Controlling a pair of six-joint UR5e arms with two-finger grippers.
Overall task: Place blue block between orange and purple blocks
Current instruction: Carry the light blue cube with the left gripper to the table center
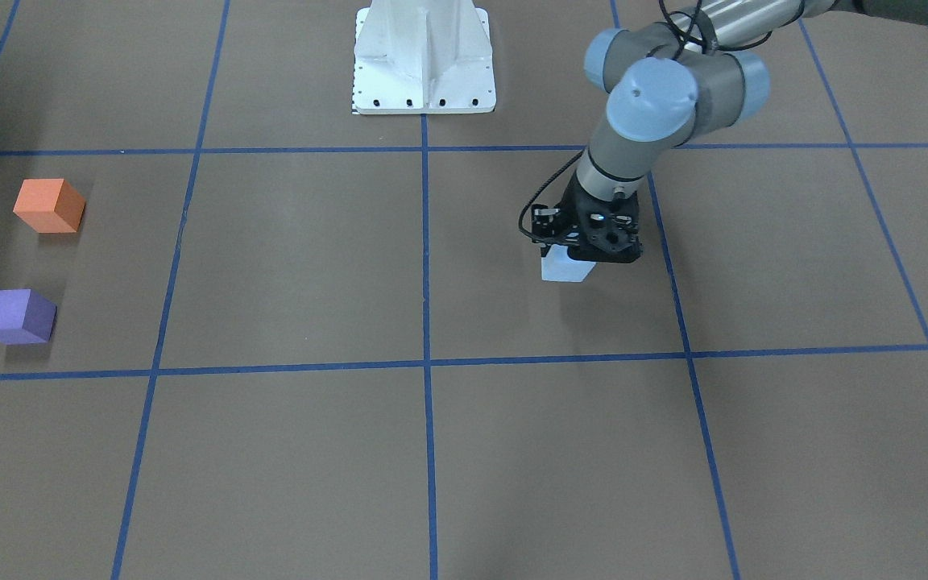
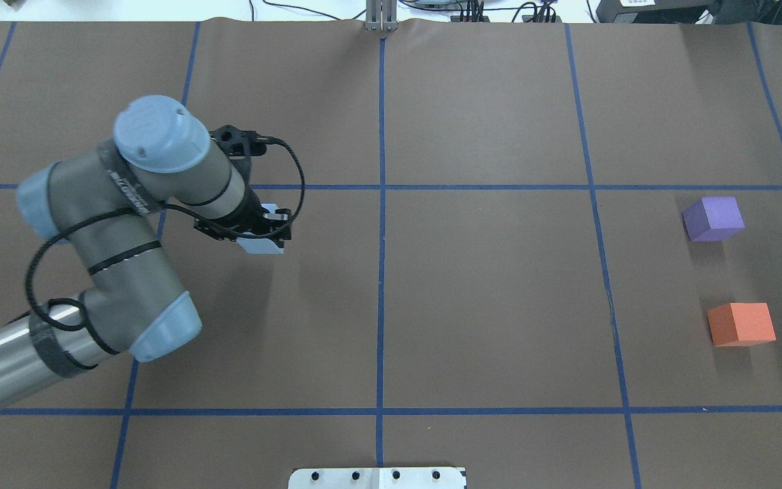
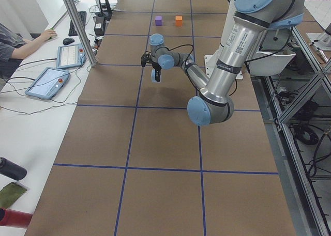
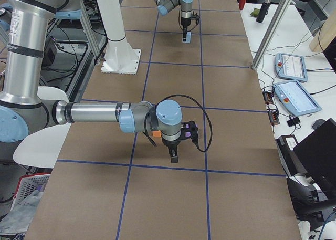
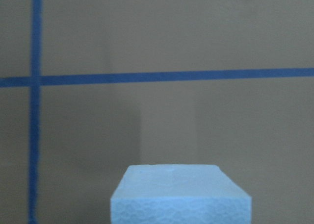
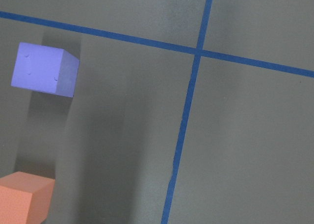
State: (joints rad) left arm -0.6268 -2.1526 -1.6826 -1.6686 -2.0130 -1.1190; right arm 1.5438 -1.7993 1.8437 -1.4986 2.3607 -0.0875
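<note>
My left gripper [image 2: 265, 234] is shut on the pale blue block [image 2: 261, 245] and holds it just above the brown table, left of centre in the overhead view. The block also shows in the front view [image 1: 565, 268] and at the bottom of the left wrist view [image 5: 180, 197]. The purple block [image 2: 713, 219] and the orange block [image 2: 741, 324] sit apart at the far right, with a gap between them. The right wrist view looks down on the purple block [image 6: 45, 69] and the orange block [image 6: 24, 194]. My right gripper [image 4: 173, 155] hangs near them; it is open.
The white robot base [image 1: 424, 60] stands at the table's middle edge. Blue tape lines [image 2: 381, 224] grid the brown table. A metal post [image 3: 77, 24], tablets [image 3: 47, 82] and a seated operator are beside the table's far side.
</note>
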